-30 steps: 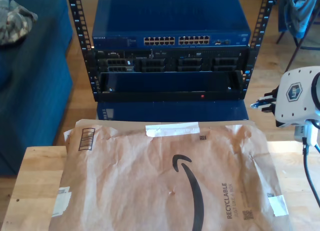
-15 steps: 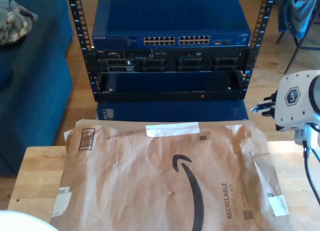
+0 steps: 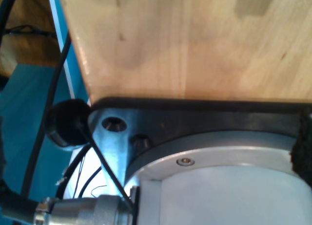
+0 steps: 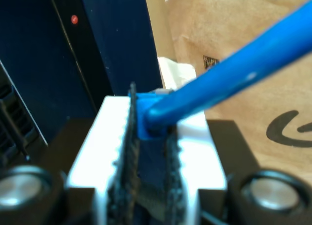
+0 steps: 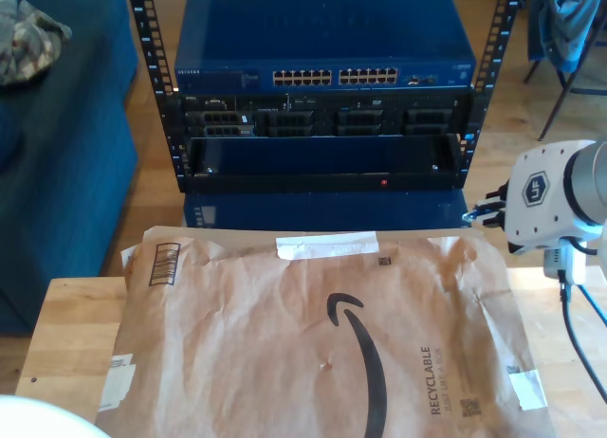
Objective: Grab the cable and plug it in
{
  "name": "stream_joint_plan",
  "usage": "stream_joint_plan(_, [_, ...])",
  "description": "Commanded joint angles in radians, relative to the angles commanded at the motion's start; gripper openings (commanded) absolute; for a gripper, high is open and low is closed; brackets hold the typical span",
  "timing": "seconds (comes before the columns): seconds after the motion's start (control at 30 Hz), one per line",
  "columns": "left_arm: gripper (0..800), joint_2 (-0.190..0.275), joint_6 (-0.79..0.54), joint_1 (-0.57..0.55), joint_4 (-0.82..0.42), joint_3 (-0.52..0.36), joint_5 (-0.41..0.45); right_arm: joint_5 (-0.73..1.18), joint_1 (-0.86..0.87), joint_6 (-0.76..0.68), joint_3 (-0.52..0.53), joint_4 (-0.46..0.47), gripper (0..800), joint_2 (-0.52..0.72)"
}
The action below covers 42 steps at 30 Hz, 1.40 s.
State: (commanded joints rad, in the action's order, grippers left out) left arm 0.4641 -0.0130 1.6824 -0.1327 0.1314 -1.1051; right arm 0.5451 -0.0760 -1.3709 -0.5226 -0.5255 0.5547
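Observation:
The cable (image 4: 234, 74) is bright blue and runs away over the brown mailer in the second wrist view. Its end sits pinched between the dark ridged pads of my second gripper (image 4: 151, 120), which is shut on it. In the exterior view my second gripper (image 5: 484, 213) hangs at the exterior view's right, just off the mailer's far corner, with a bit of the blue cable (image 5: 471, 216) poking out toward the rack. The blue network switch (image 5: 332, 77) with its two rows of ports sits at the top of the rack, well above and to the exterior view's left of the gripper.
A large brown paper mailer (image 5: 313, 334) covers most of the wooden table (image 5: 66, 334). The black rack (image 5: 322, 154) stands behind it. A white rounded shape (image 5: 38, 421) pokes in at the exterior view's bottom left. The first wrist view looks at the table edge (image 3: 195, 45) and a white arm base (image 3: 219, 181).
My second gripper has moved toward the exterior view's left and slightly down with the cable end in it. A white shape has come in at the exterior view's bottom left.

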Motion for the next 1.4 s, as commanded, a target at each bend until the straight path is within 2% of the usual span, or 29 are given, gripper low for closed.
stream_joint_plan(0.27, [800,0.000,0.000,0.000,0.000,0.000,0.000,-0.046,-0.107,0.000,-0.011,0.005,3,-0.012])
stream_joint_plan(0.37, [800,0.000,0.000,0.000,0.000,0.000,0.000,-0.164,-0.213,-0.002,-0.049,0.009,3,-0.120])
stream_joint_plan(0.5, [800,0.000,0.000,0.000,0.000,0.000,0.000,-0.181,-0.245,0.000,-0.121,0.035,3,-0.242])
stream_joint_plan(0.63, [800,0.000,0.000,0.000,0.000,0.000,0.000,-0.183,-0.244,-0.002,-0.135,0.068,3,-0.249])
stream_joint_plan(0.73, [800,0.000,0.000,0.000,0.000,0.000,0.000,-0.199,-0.238,0.002,-0.221,0.072,2,-0.315])
stream_joint_plan(0.97, [800,0.000,0.000,0.000,0.000,0.000,0.000,-0.439,-0.247,0.002,-0.281,0.098,0,-0.453])
stream_joint_plan(1.13, [800,0.000,0.000,0.000,0.002,0.000,0.000,-0.560,-0.272,0.002,-0.270,0.101,1,-0.512])
stream_joint_plan(1.4, [800,0.000,0.000,0.000,0.000,0.000,0.000,-0.655,-0.318,0.005,-0.218,0.112,0,-0.465])
